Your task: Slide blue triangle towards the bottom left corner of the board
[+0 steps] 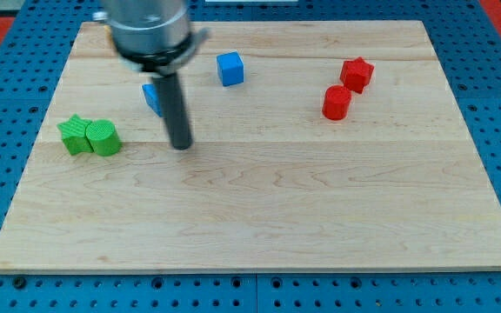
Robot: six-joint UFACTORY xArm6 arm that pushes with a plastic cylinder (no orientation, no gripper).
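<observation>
The blue triangle (152, 97) lies on the wooden board (259, 200) at the upper left, partly hidden behind my rod. My tip (181, 145) rests on the board just below and to the right of the blue triangle, close to it. I cannot tell if the rod touches it. A blue cube (230, 68) sits further right near the top.
A green star (76, 134) and a green cylinder (103, 137) touch each other at the view's left. A red star (357, 74) and a red cylinder (337, 103) sit at the upper right. A blue pegboard surrounds the board.
</observation>
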